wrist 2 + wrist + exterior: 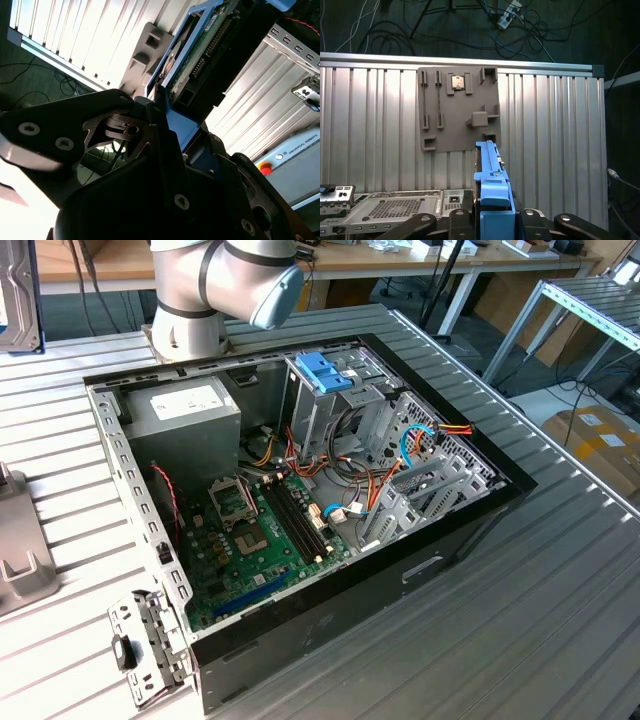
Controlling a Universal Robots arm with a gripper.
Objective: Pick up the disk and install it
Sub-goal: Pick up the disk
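I've got the disk (489, 167) in the gripper (494, 218), jaws clamped on its blue carrier (496, 202), held edge-on off the slatted table (370, 130) near the grey fixture plate (457, 107). Grip seems centred, though I can't see the pads. I'd hold it square, no twisting the carrier.

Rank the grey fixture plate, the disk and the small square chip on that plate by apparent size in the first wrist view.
1. grey fixture plate
2. disk, edge-on and close to the camera in the hand, so its rank is unsure
3. small square chip, clearly smallest
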